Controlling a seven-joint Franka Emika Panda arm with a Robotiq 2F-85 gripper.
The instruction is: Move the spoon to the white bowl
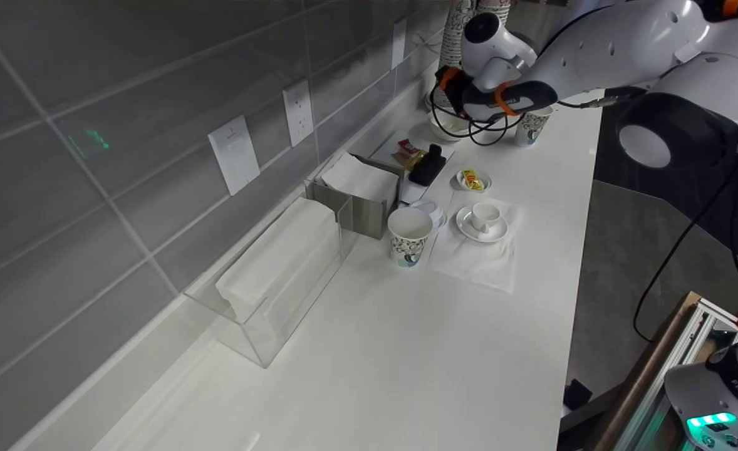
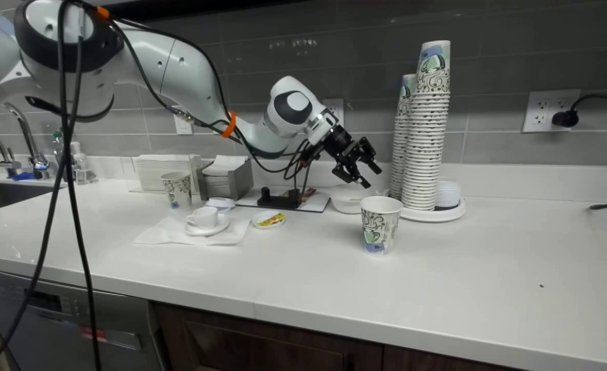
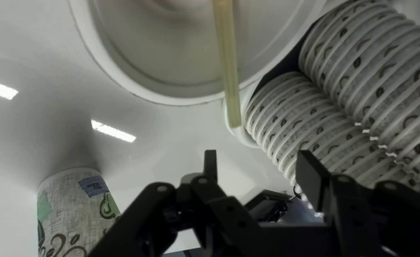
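The spoon (image 3: 228, 64) jutted from the bowl (image 3: 181, 95); the tool (image 3: 256, 157) nearby, fingers (image 3: 210, 166) spread, gripped nothing; the base (image 1: 723, 391) was marked "FRANKA".

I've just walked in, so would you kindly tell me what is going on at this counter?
A robot arm reaches over the counter, there to move the spoon to the white bowl, apparently the one by the cup stacks. Its gripper is open and empty. In the wrist view, what looks like the spoon's yellowish handle juts over the rim of that bowl; the rest is out of that view. So the move seems already made.
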